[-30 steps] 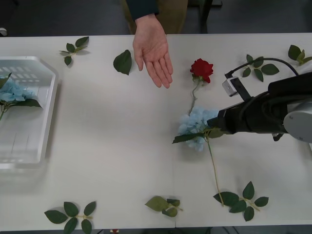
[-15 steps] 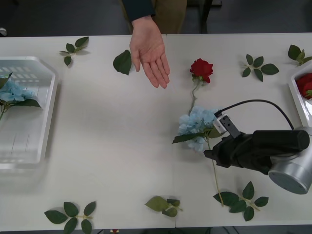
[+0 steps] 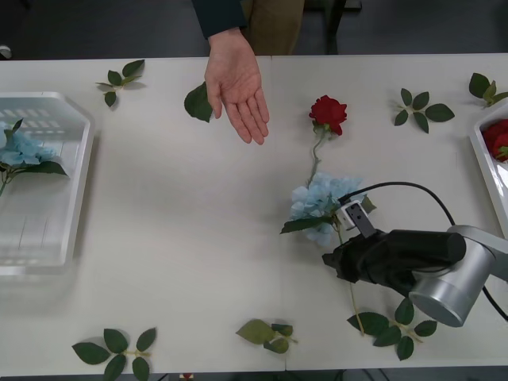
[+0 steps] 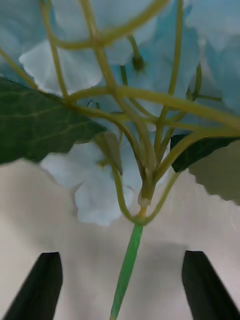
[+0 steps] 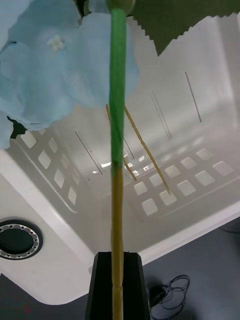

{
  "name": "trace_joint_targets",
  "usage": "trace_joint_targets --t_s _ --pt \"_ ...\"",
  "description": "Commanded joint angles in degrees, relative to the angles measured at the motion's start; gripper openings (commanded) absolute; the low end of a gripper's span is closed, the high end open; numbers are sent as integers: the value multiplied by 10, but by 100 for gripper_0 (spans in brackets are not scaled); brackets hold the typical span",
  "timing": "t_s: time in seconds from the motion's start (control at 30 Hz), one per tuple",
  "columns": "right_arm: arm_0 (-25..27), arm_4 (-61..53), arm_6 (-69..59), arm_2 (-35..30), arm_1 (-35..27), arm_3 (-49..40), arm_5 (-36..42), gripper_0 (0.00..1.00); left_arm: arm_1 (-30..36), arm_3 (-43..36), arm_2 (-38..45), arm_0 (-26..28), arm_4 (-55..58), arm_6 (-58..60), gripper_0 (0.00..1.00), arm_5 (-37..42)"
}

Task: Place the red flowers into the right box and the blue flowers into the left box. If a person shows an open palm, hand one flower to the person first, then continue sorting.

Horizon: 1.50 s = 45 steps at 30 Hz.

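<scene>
1. Pale-blue petals mark the blue flower (image 3: 319, 206) lying mid-bench on the white bench (image 3: 175, 262), its stem running toward the robot; this seems the likely one to hand over, since a person's open palm (image 3: 238, 87) is held out over the far edge.
2. Right gripper (image 4: 125, 285) sits low over that stem just below the head. In its wrist view the two black fingers (image 4: 40, 285) stand wide apart on either side of the green stem, touching nothing yet, so the grasp is lined up but not made.
3. Left gripper (image 5: 116, 285) hangs above the left box (image 5: 165, 165). Its black fingers are closed together on the stem of another blue flower (image 5: 65, 65), head held out sideways above the slotted base, apparently held ready to drop in.
4. One red flower (image 3: 329, 113) lies on the bench just beyond the blue head, its stem leading down under it. More red heads show in the right box (image 3: 486, 159) at the bench's right edge.
5. Loose leaf sprigs (image 3: 119, 75) are scattered around the bench and play no part.
</scene>
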Motion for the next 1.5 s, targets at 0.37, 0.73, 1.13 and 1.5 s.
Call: trace_joint_targets --t_s 0.37,0.73,1.13,1.5 --pt "-24 8 -3 2 7 -5 -26 0 -239 -125 535 19 -519 39 0 254" --pt "15 -94 1 -93 -134 -161 -26 0 -311 -283 550 75 -546 138 0 274" --pt "31 -179 10 -338 39 -337 75 0 -311 -283 541 75 -541 143 0 276" --pt "-142 -1 22 -326 283 -283 155 0 -311 -283 540 75 -540 143 0 277"
